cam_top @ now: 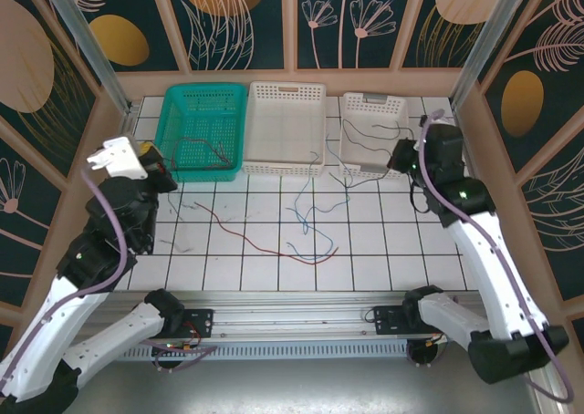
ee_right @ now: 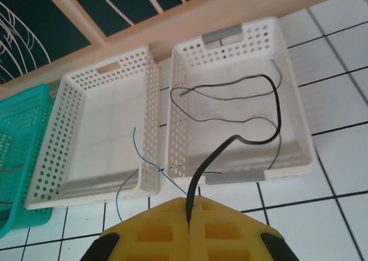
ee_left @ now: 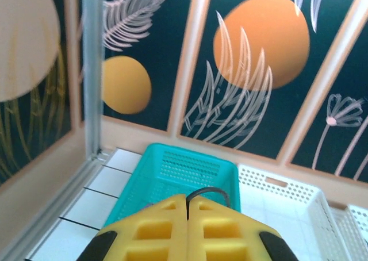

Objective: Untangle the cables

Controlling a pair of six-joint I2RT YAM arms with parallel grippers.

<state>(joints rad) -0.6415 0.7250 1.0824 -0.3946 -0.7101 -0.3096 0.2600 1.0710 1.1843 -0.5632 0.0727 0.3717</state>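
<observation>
Loose cables lie on the white tiles: a red cable (cam_top: 239, 232) and thin blue cables (cam_top: 304, 215) in the middle. My left gripper (cam_top: 162, 170) hangs at the near left corner of the teal basket (cam_top: 205, 87). In the left wrist view its yellow fingers (ee_left: 155, 226) are shut on a dark cable (ee_left: 210, 192) that loops up just ahead of them. My right gripper (cam_top: 399, 156) is by the right white basket (cam_top: 376, 99). It is shut (ee_right: 189, 202) on a black cable (ee_right: 230, 146) that runs up into that basket (ee_right: 299, 152).
A middle white basket (ee_right: 150, 123) stands between the teal and right baskets, with a blue cable (ee_right: 135, 152) draped over its near corner. Another thin cable (cam_top: 205, 150) lies in the teal basket. Patterned walls enclose the table on three sides.
</observation>
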